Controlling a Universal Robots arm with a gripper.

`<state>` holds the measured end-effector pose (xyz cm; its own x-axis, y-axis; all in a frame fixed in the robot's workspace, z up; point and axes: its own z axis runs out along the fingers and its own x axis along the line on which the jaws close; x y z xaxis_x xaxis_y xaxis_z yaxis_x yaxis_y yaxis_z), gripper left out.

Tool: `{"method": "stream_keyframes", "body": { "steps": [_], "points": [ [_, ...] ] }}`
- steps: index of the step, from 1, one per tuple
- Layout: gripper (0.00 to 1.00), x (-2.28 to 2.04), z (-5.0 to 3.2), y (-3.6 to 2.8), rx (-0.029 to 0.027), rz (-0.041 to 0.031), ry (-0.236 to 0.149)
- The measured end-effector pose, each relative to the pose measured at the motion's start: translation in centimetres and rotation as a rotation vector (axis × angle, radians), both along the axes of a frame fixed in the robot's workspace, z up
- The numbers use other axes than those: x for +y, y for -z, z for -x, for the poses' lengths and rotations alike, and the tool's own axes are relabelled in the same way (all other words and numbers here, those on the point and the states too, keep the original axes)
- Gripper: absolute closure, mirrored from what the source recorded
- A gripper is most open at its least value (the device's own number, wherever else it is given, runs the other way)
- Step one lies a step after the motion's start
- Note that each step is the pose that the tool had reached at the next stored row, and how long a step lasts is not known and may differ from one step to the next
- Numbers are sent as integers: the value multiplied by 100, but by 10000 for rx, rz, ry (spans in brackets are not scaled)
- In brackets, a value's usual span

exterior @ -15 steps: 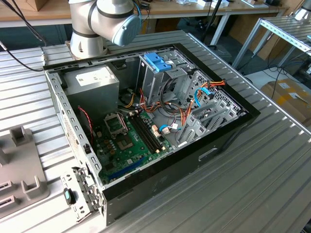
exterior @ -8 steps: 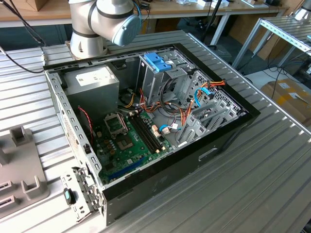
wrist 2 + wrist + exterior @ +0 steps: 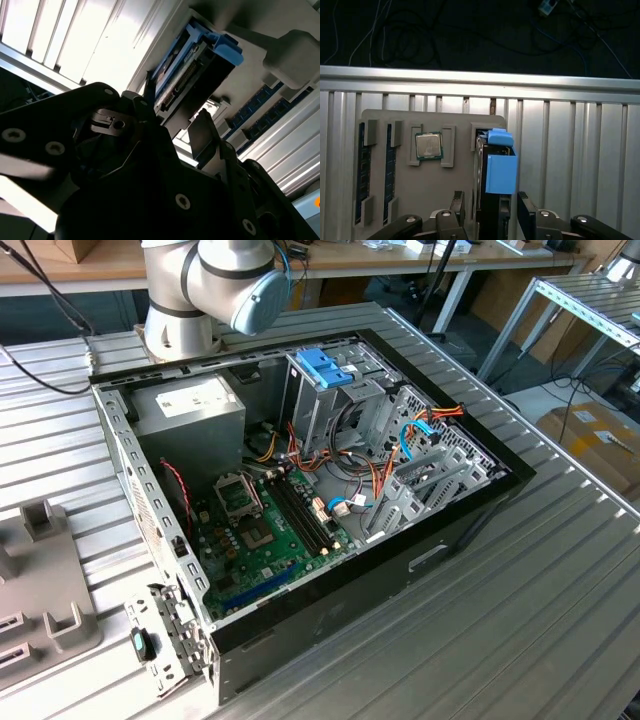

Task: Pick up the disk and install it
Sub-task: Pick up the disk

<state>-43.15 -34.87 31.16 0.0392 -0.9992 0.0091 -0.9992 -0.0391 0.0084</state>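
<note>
The disk (image 3: 492, 200) stands on its edge in a slot of a grey holder tray (image 3: 455, 180), with its light-blue carrier (image 3: 500, 170) along the edge that faces the camera. In the second wrist view the disk (image 3: 182, 82) shows its blue rail and dark underside. My gripper (image 3: 492, 212) is open and straddles the disk in both wrist views, one dark finger (image 3: 458, 205) on each side, with a small gap on the one side. The gripper (image 3: 172, 122) is level with the disk's near end.
The tray also holds a processor chip (image 3: 428, 146) and memory sticks (image 3: 362, 175). The ribbed metal table ends at an edge (image 3: 480, 75) beyond the tray. The open computer case (image 3: 300, 500) has a drive cage with a blue bracket (image 3: 325, 365). The arm's base (image 3: 200, 290) stands behind it.
</note>
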Motion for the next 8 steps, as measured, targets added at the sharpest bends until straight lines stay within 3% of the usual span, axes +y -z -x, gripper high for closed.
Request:
{"method": "stream_keyframes", "body": {
  "steps": [3, 8],
  "points": [
    [46, 0, 0, 45, 0, 2, 0],
    [46, 0, 0, 46, 0, 2, 0]
  ]
}}
